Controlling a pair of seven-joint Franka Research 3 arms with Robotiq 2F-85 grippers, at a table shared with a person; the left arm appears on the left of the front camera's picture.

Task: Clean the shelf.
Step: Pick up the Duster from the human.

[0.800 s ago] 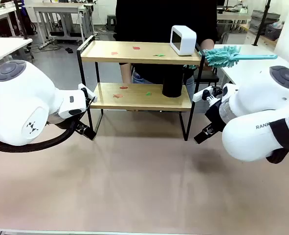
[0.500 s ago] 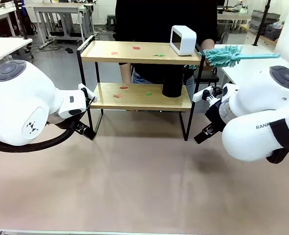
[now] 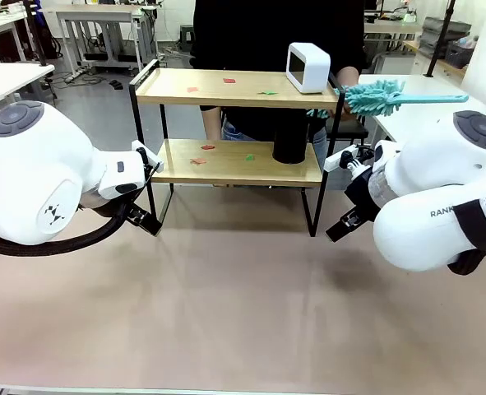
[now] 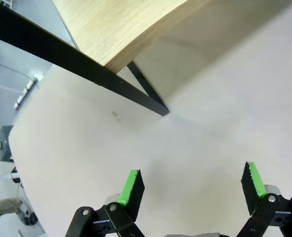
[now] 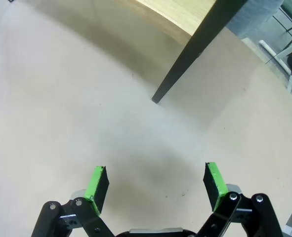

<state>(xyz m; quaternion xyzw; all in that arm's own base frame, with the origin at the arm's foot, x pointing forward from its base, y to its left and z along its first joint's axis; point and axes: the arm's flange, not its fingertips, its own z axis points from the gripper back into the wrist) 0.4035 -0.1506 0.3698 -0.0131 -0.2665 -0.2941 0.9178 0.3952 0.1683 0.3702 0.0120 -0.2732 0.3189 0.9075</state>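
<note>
The shelf (image 3: 234, 89) stands at the far middle of the table, with small red and green scraps on both wooden boards. A white box (image 3: 308, 67) sits on its top board at the right, and a black cylinder (image 3: 290, 141) on the lower board. A teal duster (image 3: 374, 95) hovers by the top right corner; what holds it is hidden. My left gripper (image 3: 146, 220) hangs open near the shelf's left leg, and my right gripper (image 3: 341, 228) hangs open near the right leg. In the wrist views, the left gripper (image 4: 192, 182) and right gripper (image 5: 155, 182) stand wide over bare table, below the shelf's board (image 4: 131, 29) and leg (image 5: 195, 49).
A person in black stands right behind the shelf (image 3: 275, 25). White tables flank the scene at the left (image 3: 4, 78) and right (image 3: 423, 115). The beige tabletop (image 3: 243, 313) stretches from the shelf to the near edge.
The duster's handle has wavered slightly up and back down. Both arms and grippers stay still.
</note>
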